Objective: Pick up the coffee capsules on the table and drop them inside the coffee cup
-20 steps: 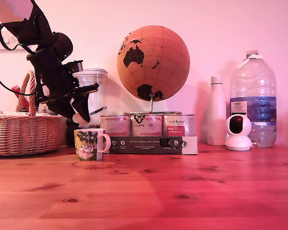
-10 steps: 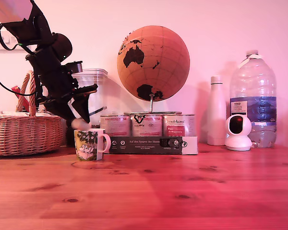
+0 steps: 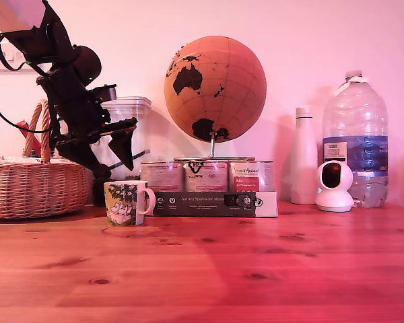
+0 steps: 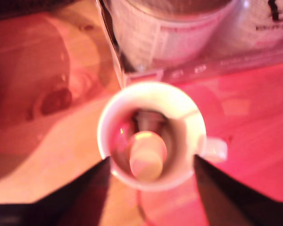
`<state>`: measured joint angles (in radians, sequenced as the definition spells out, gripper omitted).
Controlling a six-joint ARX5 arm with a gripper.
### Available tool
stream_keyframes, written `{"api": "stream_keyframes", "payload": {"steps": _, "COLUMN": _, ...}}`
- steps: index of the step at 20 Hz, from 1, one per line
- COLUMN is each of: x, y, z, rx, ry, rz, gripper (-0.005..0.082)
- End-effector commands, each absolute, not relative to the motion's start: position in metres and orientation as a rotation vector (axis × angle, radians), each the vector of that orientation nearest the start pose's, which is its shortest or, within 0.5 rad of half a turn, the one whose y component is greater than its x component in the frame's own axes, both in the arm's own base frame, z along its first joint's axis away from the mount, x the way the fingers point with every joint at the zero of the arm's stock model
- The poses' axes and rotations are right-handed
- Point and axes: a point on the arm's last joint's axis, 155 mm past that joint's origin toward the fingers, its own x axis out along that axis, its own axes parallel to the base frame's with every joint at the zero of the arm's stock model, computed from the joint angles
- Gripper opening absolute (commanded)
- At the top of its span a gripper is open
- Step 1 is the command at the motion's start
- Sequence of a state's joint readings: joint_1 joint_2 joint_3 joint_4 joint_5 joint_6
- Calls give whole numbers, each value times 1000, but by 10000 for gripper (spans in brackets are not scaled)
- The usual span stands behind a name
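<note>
The coffee cup [image 3: 124, 202], a white-handled mug with a green-and-yellow print, stands on the wooden table at the exterior view's left. My gripper [image 3: 110, 160] hangs just above it, open, with nothing between its dark fingers [image 3: 126, 149]. The wrist view looks straight down into the coffee cup [image 4: 179, 101]. A cream-white coffee capsule [image 4: 146, 157] lies inside it, and a darker capsule [image 4: 149, 120] sits behind that one. My gripper [image 4: 151, 162] has its two fingers [image 4: 87, 195] spread on either side of the mug's rim.
A wicker basket [image 3: 34, 185] sits left of the mug. Behind it are a clear jar [image 3: 138, 134], three tins [image 3: 205, 176], a black box [image 3: 212, 203] and a globe [image 3: 215, 87]. A white bottle [image 3: 304, 158], a white camera [image 3: 334, 185] and a water bottle [image 3: 355, 134] stand at the right.
A second ago my fingers held the cream-white capsule above the mug. They have since opened and the capsule has dropped into the cup.
</note>
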<state>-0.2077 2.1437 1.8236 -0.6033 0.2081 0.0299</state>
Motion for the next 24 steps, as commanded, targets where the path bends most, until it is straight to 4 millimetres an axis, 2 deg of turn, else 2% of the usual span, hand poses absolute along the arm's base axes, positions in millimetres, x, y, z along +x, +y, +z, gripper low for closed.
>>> {"api": "stream_keyframes", "payload": {"steps": 1, "x": 542, "y": -156, "z": 111, "rx": 34, "ry": 921, "rz": -417, "gripper": -8}}
{"api": "stream_keyframes", "payload": {"steps": 9, "x": 529, "y": -167, "z": 165, "rx": 44, "ry": 843, "rz": -450, "gripper": -24}}
{"api": "stream_keyframes", "payload": {"steps": 18, "x": 507, "y": -177, "z": 239, "rx": 76, "ry": 701, "rz": -457, "gripper": -24}}
{"api": "stream_keyframes", "payload": {"steps": 21, "x": 496, "y": -176, "z": 251, "rx": 75, "ry": 646, "rz": -464, "gripper": -24}}
{"api": "stream_keyframes", "payload": {"steps": 24, "x": 482, "y": -171, "z": 249, "rx": 73, "ry": 620, "rz": -463, "gripper": -24}}
